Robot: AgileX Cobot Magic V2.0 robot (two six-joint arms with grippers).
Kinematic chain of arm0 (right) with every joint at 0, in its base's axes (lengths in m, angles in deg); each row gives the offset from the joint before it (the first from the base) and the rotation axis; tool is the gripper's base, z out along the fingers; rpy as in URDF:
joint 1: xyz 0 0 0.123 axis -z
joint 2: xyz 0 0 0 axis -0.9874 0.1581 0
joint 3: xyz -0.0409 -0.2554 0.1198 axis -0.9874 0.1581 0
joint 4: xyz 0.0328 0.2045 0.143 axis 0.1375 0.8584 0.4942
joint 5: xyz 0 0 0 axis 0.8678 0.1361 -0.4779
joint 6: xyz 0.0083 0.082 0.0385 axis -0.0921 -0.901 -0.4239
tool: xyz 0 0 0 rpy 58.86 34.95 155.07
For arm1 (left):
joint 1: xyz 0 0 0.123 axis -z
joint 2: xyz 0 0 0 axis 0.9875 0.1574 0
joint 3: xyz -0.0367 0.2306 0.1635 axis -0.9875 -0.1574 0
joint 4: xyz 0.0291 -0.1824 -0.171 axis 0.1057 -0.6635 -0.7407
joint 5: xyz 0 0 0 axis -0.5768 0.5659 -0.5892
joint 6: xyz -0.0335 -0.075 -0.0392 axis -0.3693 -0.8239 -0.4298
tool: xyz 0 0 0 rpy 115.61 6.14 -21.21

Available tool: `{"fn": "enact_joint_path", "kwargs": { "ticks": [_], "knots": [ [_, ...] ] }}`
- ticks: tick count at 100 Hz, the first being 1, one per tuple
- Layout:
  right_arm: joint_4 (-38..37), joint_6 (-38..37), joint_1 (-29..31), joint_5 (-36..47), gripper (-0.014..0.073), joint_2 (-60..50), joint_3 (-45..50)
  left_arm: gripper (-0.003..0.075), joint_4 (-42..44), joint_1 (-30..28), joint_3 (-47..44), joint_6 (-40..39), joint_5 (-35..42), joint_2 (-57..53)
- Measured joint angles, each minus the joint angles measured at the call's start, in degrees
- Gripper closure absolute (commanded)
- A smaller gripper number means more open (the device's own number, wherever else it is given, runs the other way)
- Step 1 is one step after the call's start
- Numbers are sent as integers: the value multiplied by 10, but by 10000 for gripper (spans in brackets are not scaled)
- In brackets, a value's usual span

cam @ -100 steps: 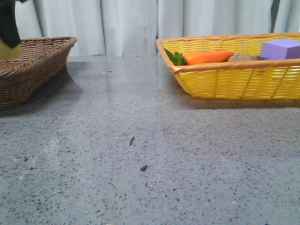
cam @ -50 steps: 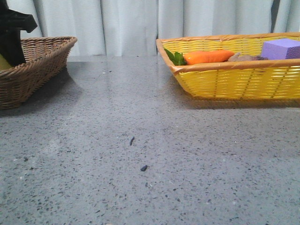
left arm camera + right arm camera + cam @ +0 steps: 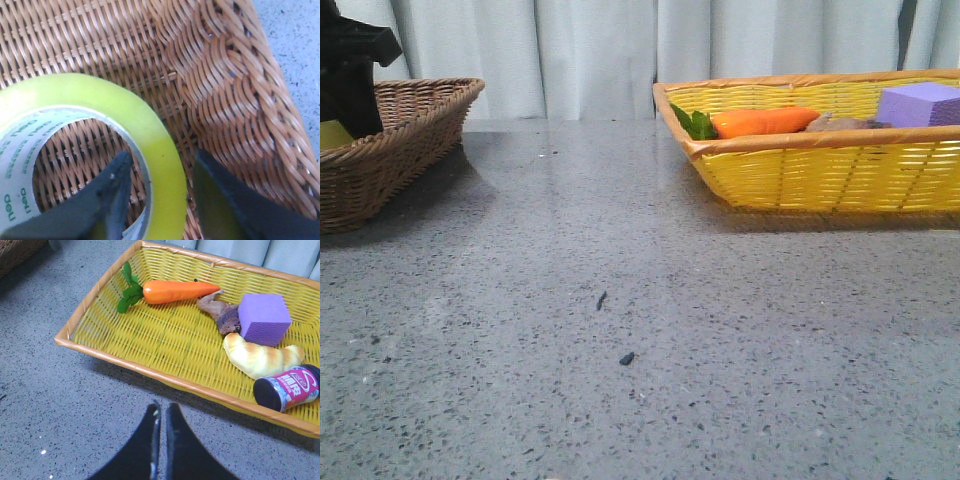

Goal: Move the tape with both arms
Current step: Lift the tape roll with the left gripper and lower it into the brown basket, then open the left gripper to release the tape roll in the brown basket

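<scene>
The tape (image 3: 90, 92), a yellow roll with a white core and green lettering, lies flat on the floor of the brown wicker basket (image 3: 225, 75). My left gripper (image 3: 162, 155) is open and straddles the roll's wall. One finger is inside the core and one outside, with small gaps on both sides. In the front view the left gripper (image 3: 348, 80) stands over the basket (image 3: 410, 130) at the far left, with a bit of the tape (image 3: 332, 133) showing above the rim. My right gripper (image 3: 162, 407) is shut and empty, above the grey table in front of the yellow basket (image 3: 150, 371).
The yellow basket (image 3: 820, 175) at the back right holds a carrot (image 3: 175, 291), a purple block (image 3: 263, 317), a croissant (image 3: 260, 357), a dark can (image 3: 287, 387) and a brown lump (image 3: 220, 315). White curtains hang behind the speckled grey table (image 3: 620, 300).
My left gripper came down into the brown basket with the tape, which now sits lower behind the rim. Over the last half second it hardly moved.
</scene>
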Motion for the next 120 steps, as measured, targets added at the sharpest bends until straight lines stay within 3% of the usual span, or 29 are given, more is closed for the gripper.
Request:
{"fn": "enact_joint_path", "kwargs": {
  "ticks": [39,56,76,97,120],
  "knots": [
    [-19,2,0,1,660,0,0,449,-4,0,22,0,-7,-74],
    [-35,2,0,19,660,-2,3,590,-24,0,24,0,-9,-144],
    [-54,2,0,111,660,-51,32,742,-32,0,17,15,11,-250],
    [-94,-21,0,138,660,-132,73,741,-33,0,-30,44,51,-363],
    [-121,-39,0,137,660,-240,140,741,-33,0,-169,51,122,-500]
  ]
}}
